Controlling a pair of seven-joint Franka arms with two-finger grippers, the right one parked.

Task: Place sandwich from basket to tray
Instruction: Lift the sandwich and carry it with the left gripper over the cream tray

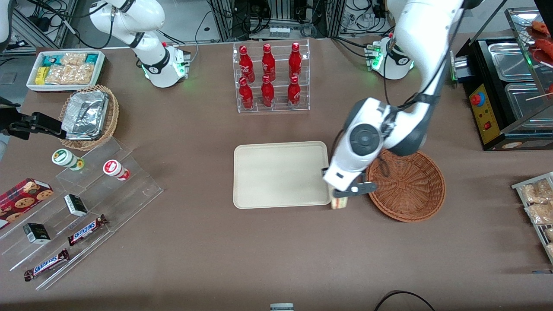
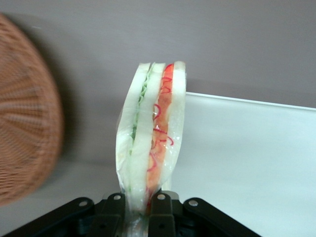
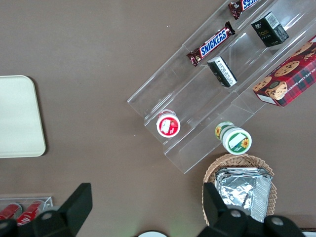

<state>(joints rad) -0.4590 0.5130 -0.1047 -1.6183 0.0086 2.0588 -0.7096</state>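
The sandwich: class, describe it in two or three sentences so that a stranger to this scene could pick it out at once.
Start at the cream tray in the middle of the brown table, with the reddish-brown basket beside it. Between them, at the tray's corner nearest the front camera, the gripper is shut on the sandwich. It is the only wedge of white bread, showing green and red filling.

a brown table (image 1: 216,259) fills the room, with tangled cables and equipment racks (image 1: 276,17) above it.

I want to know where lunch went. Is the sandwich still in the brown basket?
Out. The end effector grips the triangular white-bread sandwich between the reddish-brown wicker basket and cream tray.
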